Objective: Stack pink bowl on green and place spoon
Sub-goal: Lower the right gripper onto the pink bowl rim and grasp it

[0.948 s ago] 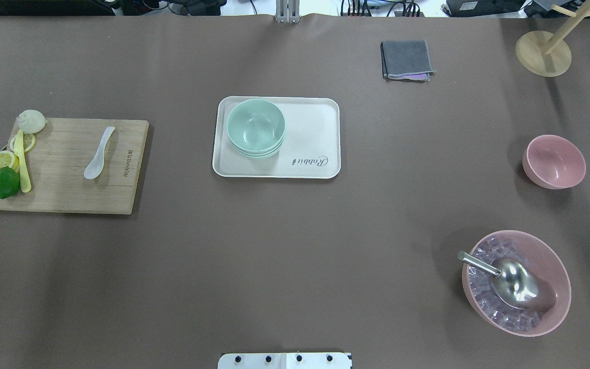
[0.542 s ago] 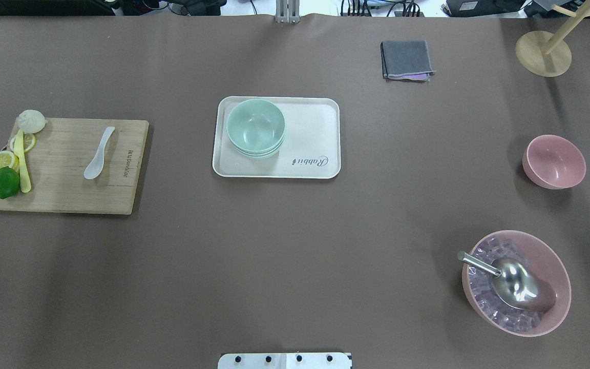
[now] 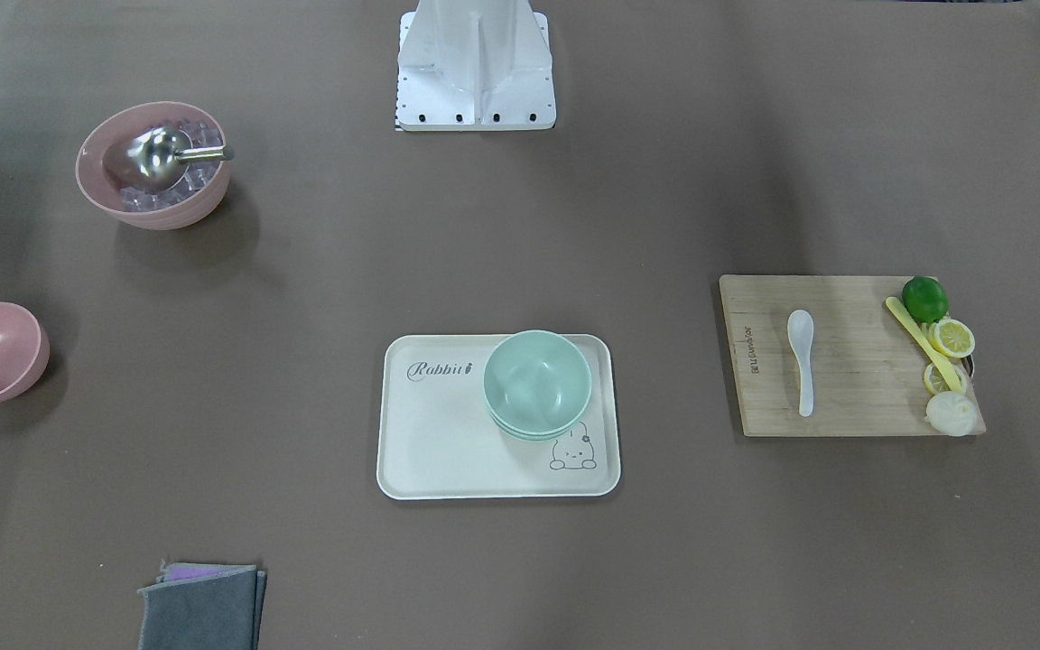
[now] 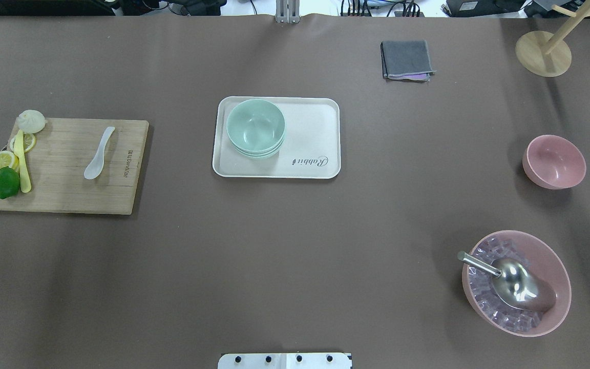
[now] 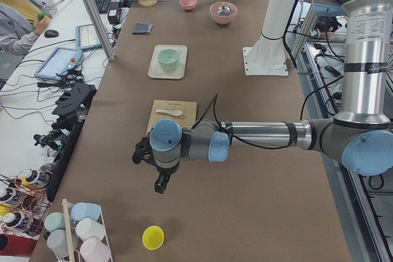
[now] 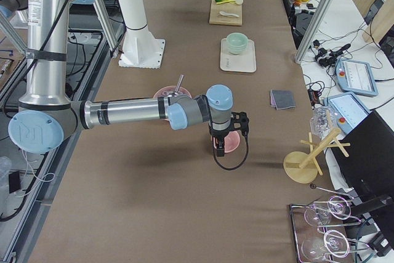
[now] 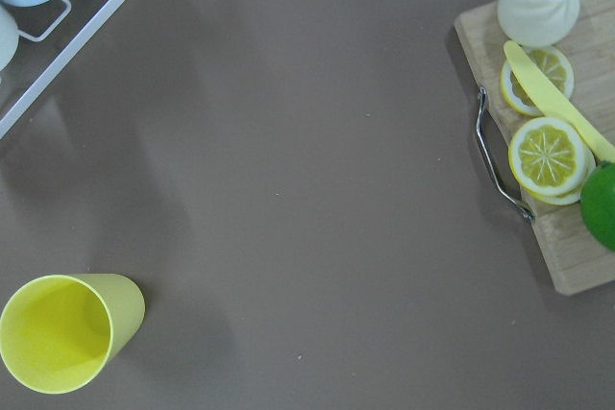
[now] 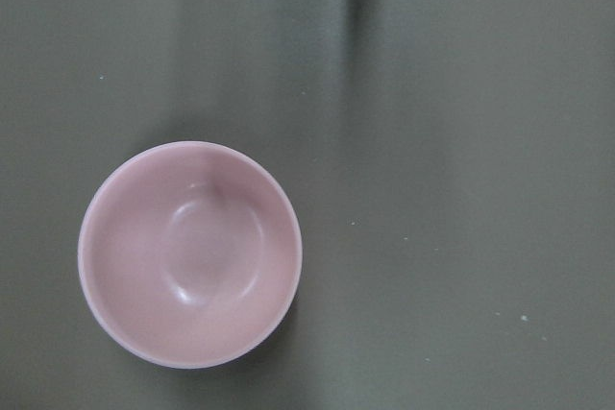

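The small pink bowl (image 4: 554,162) stands upright on the table at the right, also in the right wrist view (image 8: 190,254). The mint-green bowls (image 4: 255,128) are nested on the left part of a white tray (image 4: 315,128). The white spoon (image 4: 99,154) lies on a wooden cutting board (image 4: 64,195) at the left. My right gripper (image 6: 220,148) hangs above the pink bowl. My left gripper (image 5: 160,186) hangs over bare table, left of the board. I cannot tell whether either is open or shut.
A larger pink bowl (image 4: 556,256) with ice cubes and a metal scoop (image 4: 518,284) stands front right. A grey cloth (image 4: 406,59) and a wooden stand (image 4: 543,53) are at the back. A lime (image 4: 5,182), lemon slices and a bun sit on the board's left edge. A yellow cup (image 7: 67,331) lies near a cup rack.
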Motion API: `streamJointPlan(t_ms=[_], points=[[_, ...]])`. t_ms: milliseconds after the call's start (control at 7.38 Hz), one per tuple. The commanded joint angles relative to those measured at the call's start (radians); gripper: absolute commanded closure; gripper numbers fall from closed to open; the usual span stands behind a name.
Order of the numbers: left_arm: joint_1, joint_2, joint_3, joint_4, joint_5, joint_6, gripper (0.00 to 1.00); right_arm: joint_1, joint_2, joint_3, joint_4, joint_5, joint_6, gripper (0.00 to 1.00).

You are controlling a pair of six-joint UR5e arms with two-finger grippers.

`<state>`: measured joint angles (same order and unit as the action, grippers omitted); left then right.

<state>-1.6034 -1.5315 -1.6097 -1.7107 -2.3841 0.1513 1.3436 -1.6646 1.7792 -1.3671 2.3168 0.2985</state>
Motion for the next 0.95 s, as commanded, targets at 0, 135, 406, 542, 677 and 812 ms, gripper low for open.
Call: streamJointPlan(t_ms=[0, 135, 406, 542, 677, 812], points=[[0.080, -0.022, -0.004, -0.119, -0.004, -0.268, 0.01, -0.159, 0.066, -0.012, 0.016, -0.069, 0.223, 0.05], [0.110, -0.036, -0.004, -0.133, -0.004, -0.303, 0.01, -0.203, 0.069, -0.030, 0.016, -0.147, 0.238, 0.17], [0.118, -0.051, -0.006, -0.135, -0.004, -0.334, 0.01, -0.210, 0.091, -0.150, 0.089, -0.148, 0.240, 0.32], [0.126, -0.053, -0.009, -0.135, -0.006, -0.341, 0.01, -0.210, 0.092, -0.193, 0.100, -0.145, 0.240, 0.32], [0.126, -0.053, -0.021, -0.133, -0.006, -0.342, 0.01, -0.210, 0.098, -0.207, 0.102, -0.145, 0.240, 0.32], [0.126, -0.053, -0.030, -0.132, -0.006, -0.343, 0.01, -0.210, 0.098, -0.205, 0.102, -0.145, 0.252, 0.64]])
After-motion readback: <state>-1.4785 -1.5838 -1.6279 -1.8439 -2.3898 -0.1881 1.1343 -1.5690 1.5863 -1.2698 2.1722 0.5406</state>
